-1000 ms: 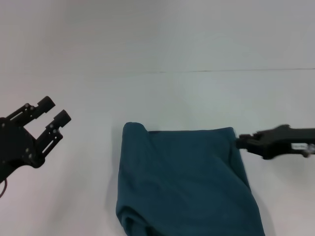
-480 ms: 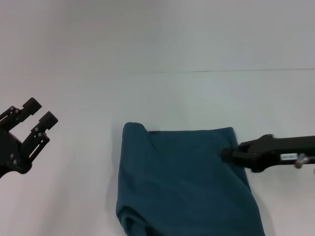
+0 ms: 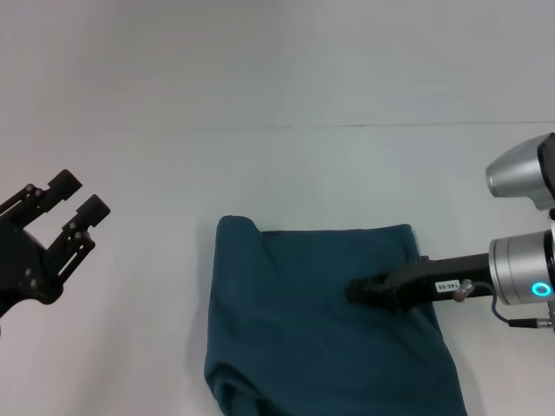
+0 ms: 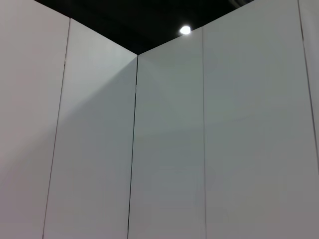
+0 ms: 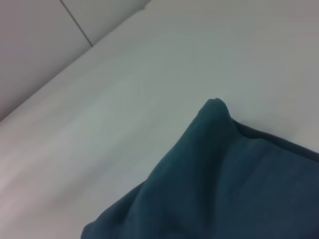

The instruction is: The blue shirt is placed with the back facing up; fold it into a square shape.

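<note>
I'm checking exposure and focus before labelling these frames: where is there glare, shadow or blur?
Head view: even, bright light, a faint shadow along the blue shirt on its left edge, and a glowing ring on the right arm. Left wrist view: one ceiling lamp flares against a dark ceiling. Right wrist view: the table looks soft and smeared.

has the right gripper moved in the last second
Yes. The right gripper has slid toward the robot's left, from beside the blue shirt's right edge to over its upper middle; the shirt itself lies unchanged.
</note>
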